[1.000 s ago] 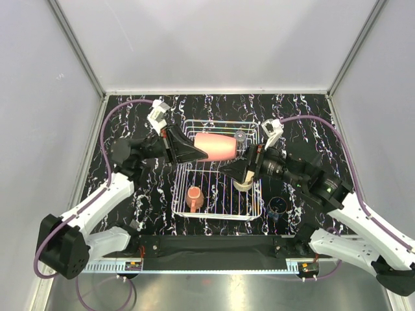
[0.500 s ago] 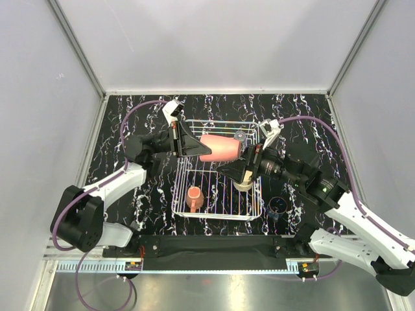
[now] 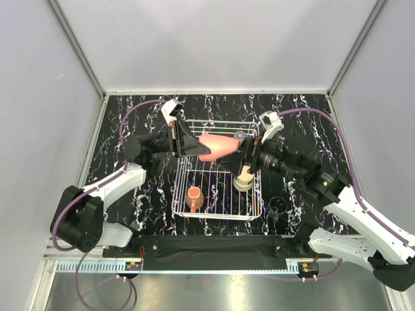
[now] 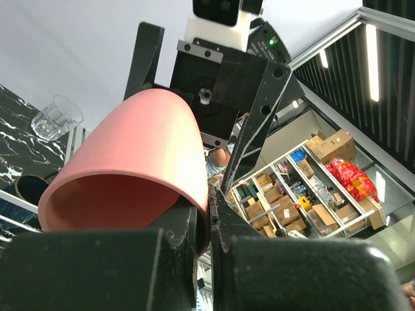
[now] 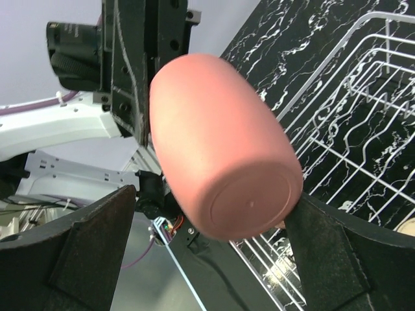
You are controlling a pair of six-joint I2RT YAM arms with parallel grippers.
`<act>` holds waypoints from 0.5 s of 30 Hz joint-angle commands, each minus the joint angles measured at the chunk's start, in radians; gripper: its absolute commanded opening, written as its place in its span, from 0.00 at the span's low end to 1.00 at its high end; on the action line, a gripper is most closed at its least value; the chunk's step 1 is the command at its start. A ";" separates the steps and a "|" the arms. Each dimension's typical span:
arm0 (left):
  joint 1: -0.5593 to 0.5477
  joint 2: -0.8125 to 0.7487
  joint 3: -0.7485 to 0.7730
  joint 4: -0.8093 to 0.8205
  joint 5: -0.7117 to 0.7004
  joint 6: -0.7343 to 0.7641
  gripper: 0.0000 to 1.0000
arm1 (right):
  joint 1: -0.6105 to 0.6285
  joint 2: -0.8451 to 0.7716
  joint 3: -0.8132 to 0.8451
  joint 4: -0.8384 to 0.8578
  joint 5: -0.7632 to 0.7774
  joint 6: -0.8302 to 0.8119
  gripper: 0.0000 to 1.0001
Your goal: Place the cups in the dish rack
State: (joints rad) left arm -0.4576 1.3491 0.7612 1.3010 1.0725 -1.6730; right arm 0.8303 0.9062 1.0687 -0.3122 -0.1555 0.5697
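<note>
Pink tumbler (image 3: 219,145): smooth and matte, a rounded taper; it lies on its side in the air above the far half of the dish rack (image 3: 220,217), flat closed base toward the right arm.
Left gripper (image 3: 193,148): I see its dark fingers pinched on the tumbler's thin rim wall.
Right gripper (image 3: 245,155): spread wide, one blunt black finger (image 5: 84,259) on each side of the tumbler's base; I cannot tell whether either touches.
Dish rack: white wire, thin parallel bars, raised sides, on a black white-veined tabletop (image 3: 130,110).
Orange handled mug (image 3: 194,196): inside the rack, near-left corner.
Cream cup (image 3: 244,183): inside, along the rack's right side.
Dark blue cup (image 3: 279,205): outside, just off the rack's near-right corner.
Clear glass (image 3: 240,136): faceted, at the rack's far-right corner.
</note>
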 commanded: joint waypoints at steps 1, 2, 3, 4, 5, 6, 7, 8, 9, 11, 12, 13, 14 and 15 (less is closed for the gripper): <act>-0.006 -0.019 0.024 0.363 0.035 0.001 0.00 | -0.007 0.055 0.112 0.027 0.016 -0.044 1.00; -0.006 -0.019 0.026 0.363 0.037 0.001 0.00 | -0.007 0.065 0.117 0.039 0.005 -0.038 1.00; -0.006 -0.019 0.026 0.363 0.037 0.001 0.00 | -0.007 0.074 0.120 0.050 -0.001 -0.034 1.00; -0.006 -0.019 0.024 0.363 0.037 0.001 0.00 | -0.010 0.083 0.125 0.058 -0.009 -0.033 1.00; -0.006 -0.018 0.024 0.363 0.037 0.001 0.00 | -0.013 0.091 0.131 0.055 -0.021 -0.033 1.00; -0.006 -0.013 0.024 0.365 0.037 0.001 0.00 | -0.016 0.105 0.140 0.045 -0.019 -0.033 1.00; -0.006 -0.011 0.024 0.365 0.037 -0.002 0.00 | -0.020 0.111 0.152 0.036 -0.018 -0.031 1.00; -0.006 -0.010 0.026 0.363 0.037 -0.004 0.00 | -0.028 0.111 0.152 0.038 -0.033 -0.031 1.00; -0.006 -0.008 0.026 0.363 0.037 -0.004 0.00 | -0.034 0.108 0.149 0.045 -0.045 -0.030 1.00; -0.006 -0.010 0.026 0.363 0.038 -0.004 0.00 | -0.043 0.100 0.134 0.067 -0.082 -0.024 1.00; -0.006 -0.011 0.026 0.365 0.037 -0.002 0.00 | -0.045 0.088 0.128 0.071 -0.088 -0.022 0.99; -0.006 -0.011 0.026 0.363 0.035 -0.002 0.00 | -0.048 0.083 0.114 0.077 -0.096 -0.019 0.98; -0.006 -0.011 0.026 0.363 0.037 -0.004 0.00 | -0.051 0.076 0.106 0.091 -0.116 -0.014 0.98; -0.006 -0.008 0.026 0.363 0.037 -0.004 0.00 | -0.056 0.066 0.099 0.094 -0.125 -0.010 0.97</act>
State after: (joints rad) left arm -0.4583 1.3491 0.7635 1.3117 1.0924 -1.6772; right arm 0.7868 1.0142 1.1652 -0.3088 -0.2104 0.5571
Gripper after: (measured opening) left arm 0.072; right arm 0.980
